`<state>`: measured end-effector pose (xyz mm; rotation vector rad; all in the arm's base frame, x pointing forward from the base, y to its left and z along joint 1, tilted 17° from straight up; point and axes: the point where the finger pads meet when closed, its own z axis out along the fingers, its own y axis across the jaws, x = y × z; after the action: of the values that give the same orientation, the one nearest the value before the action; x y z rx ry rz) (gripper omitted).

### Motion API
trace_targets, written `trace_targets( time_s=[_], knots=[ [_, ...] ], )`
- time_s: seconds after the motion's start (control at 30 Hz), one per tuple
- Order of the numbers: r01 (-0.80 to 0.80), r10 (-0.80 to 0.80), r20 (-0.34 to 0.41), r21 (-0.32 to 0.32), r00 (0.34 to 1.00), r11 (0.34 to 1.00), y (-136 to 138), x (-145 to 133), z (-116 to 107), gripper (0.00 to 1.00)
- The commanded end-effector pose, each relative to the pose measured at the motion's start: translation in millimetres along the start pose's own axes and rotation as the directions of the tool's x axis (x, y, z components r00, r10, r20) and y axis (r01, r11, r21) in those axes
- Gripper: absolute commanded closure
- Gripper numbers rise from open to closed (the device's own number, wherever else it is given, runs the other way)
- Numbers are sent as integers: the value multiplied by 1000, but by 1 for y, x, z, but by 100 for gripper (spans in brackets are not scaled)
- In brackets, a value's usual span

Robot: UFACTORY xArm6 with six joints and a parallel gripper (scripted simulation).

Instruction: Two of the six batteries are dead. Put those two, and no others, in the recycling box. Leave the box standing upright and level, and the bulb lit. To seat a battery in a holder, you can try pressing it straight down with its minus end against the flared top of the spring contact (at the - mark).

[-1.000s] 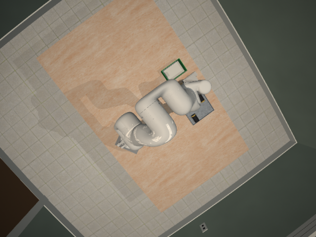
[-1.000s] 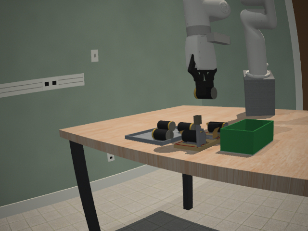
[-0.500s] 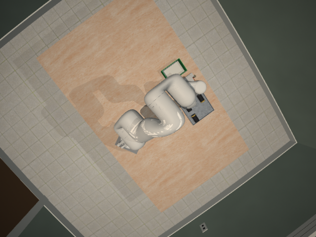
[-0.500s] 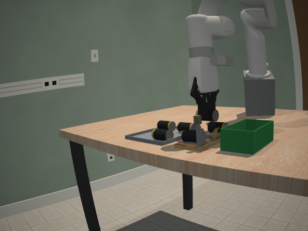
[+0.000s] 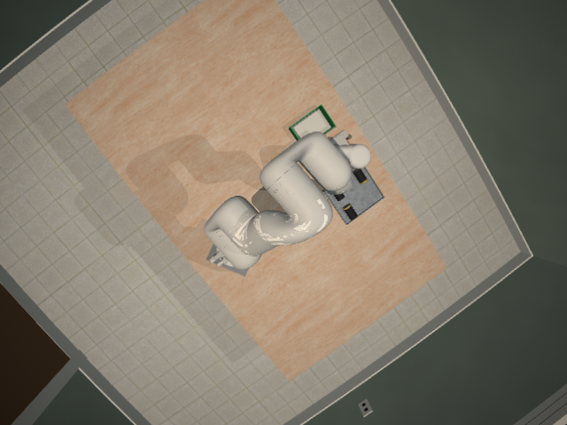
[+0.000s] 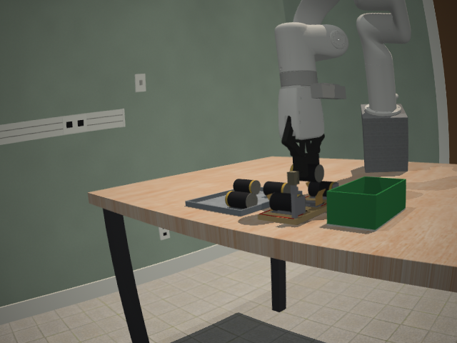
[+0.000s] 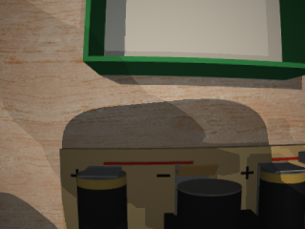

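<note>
black fingers [image 6: 305,166] grasp a battery [image 6: 318,173] [image 7: 209,202] crosswise, its length level, plausibly so it can press straight down into the holder board [image 6: 279,218] [image 7: 135,178] beneath. its plain grey end faces the same way as the minus mark, which suits the spring contact. the green recycling box [image 5: 328,117] [image 6: 351,207] [image 7: 191,69] stands upright beside the board, probably close for dropping dead cells.

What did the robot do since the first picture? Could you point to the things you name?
The gripper [image 6: 306,173] came down toward the battery holder board [image 6: 275,218] [image 7: 138,191], its battery [image 6: 319,173] [image 7: 209,188] still held. Nothing was let go. The green box [image 5: 329,117] [image 6: 350,208] [image 7: 191,67] and the tray's batteries stayed put.
</note>
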<state>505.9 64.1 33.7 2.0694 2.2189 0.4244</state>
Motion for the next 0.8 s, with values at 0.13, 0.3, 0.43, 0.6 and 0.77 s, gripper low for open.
trace_targets(
  time_s=[0.13,0.3,0.43,0.6,0.77],
  knots=[
    [0,0,0,-4,1000,1000,2,0,-1,72],
    [0,0,0,-4,1000,1000,2,0,-1,72],
    [0,0,0,-4,1000,1000,2,0,7,72],
    [0,0,0,-4,1000,1000,2,0,12,72],
    [0,0,0,-4,1000,1000,2,0,12,72]
  ],
)
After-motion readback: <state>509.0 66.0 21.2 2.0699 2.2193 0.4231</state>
